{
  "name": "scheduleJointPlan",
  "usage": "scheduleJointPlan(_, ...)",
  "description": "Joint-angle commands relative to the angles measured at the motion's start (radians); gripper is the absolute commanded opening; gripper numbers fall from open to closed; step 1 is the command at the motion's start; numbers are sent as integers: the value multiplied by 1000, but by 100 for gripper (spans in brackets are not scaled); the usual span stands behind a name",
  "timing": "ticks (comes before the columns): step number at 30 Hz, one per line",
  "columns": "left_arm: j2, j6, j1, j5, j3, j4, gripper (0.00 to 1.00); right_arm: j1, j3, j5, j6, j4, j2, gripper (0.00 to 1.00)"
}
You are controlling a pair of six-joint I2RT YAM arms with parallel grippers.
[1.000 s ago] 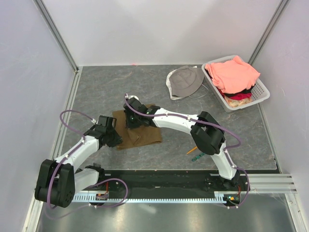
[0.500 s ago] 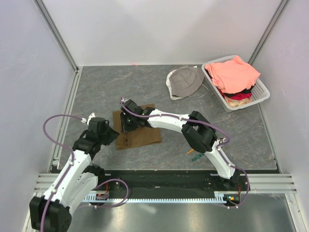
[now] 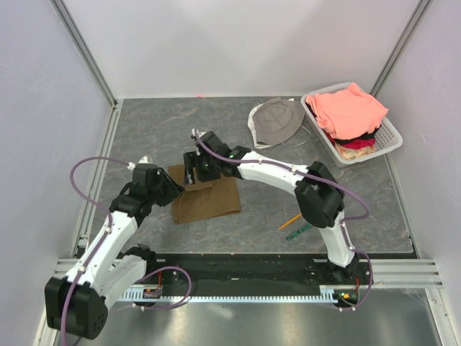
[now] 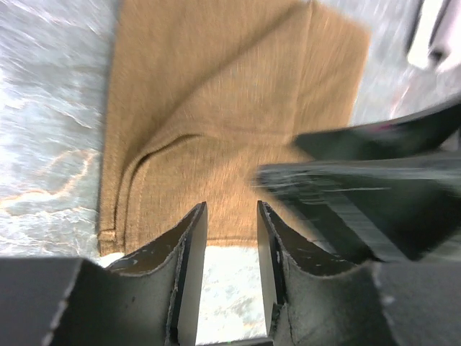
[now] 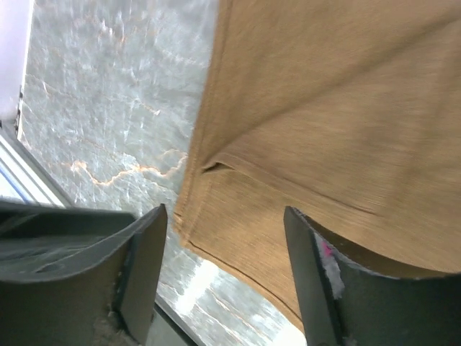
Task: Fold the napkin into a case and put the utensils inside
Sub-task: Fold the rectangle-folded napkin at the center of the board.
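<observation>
Right hand wide, empty, above napkin

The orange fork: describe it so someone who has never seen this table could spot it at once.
Look at the grey table, near its front edge, just left of the right arm. Two thin utensils lie there close together. The fork is the plain orange one, beside the green patterned utensil.

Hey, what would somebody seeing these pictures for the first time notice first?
Probably the folded brown napkin mid-table, with the left gripper and right gripper hovering open near its left edge. Next, the bright salmon-pink clothes heaped in the white basket at the far right corner.
</observation>
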Motion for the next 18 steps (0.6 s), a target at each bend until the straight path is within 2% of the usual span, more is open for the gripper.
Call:
scheduleJointPlan(1,118,99,-3,130,54,44,40,-64,-83,13,-67,45,-132,79)
scheduleJointPlan(5,202,115,-3,167,86,61,41,-119,-131,-72,-107,77,-117,81)
scheduleJointPlan(10,268,145,-3,190,113,87,41,-139,-105,-122,-141,88,-62,75)
scheduleJointPlan(13,320,180,-3,213,137,79,46,-141,-98,-122,-150,88,-33,72)
scheduleJointPlan(14,333,190,-3,216,142,72,50,-141,-98,-122,-151,88,-19,71)
scheduleJointPlan(18,370,233,2,195,188,43,53,-143,-103,-134,-154,92,15,70)
